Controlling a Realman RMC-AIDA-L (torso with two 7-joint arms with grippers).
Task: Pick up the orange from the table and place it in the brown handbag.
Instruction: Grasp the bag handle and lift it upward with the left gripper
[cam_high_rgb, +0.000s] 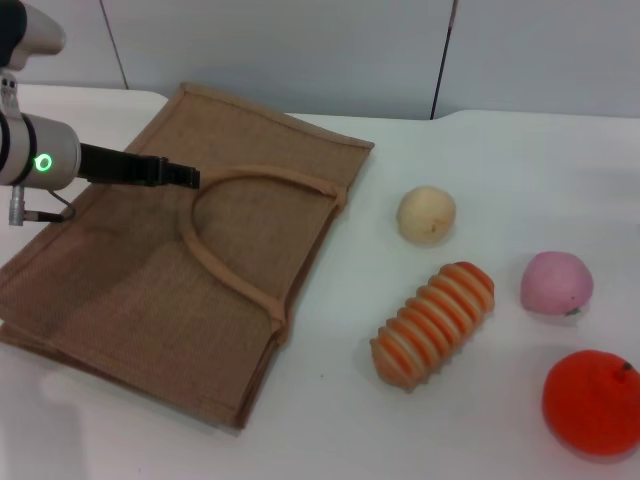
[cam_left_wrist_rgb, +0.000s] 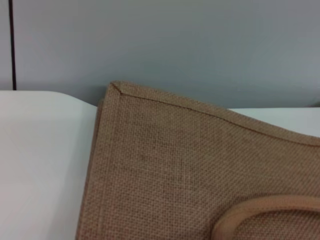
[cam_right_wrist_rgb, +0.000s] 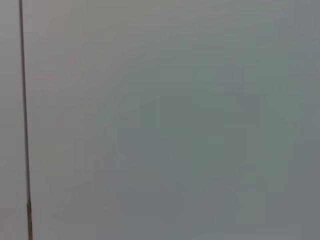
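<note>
**Burlap bag flat under the left gripper, orange far off to its right**

Burlap fills the left side of the white table (cam_high_rgb: 480, 150), where the brown handbag (cam_high_rgb: 120, 290) lies flat. Above it hangs the left gripper (cam_high_rgb: 185, 177), its dark fingers spread wide apart with nothing between them, the tips just beside the looped handle (cam_high_rgb: 215, 262). Right of the gripper and clear of the bag sit a cream round fruit (cam_high_rgb: 426, 214), a ribbed striped piece (cam_high_rgb: 434, 323) and a pink fruit (cam_high_rgb: 556, 283). Farthest from the gripper, nearest me, rests the orange (cam_high_rgb: 592, 402), untouched. No right gripper shows.
</note>
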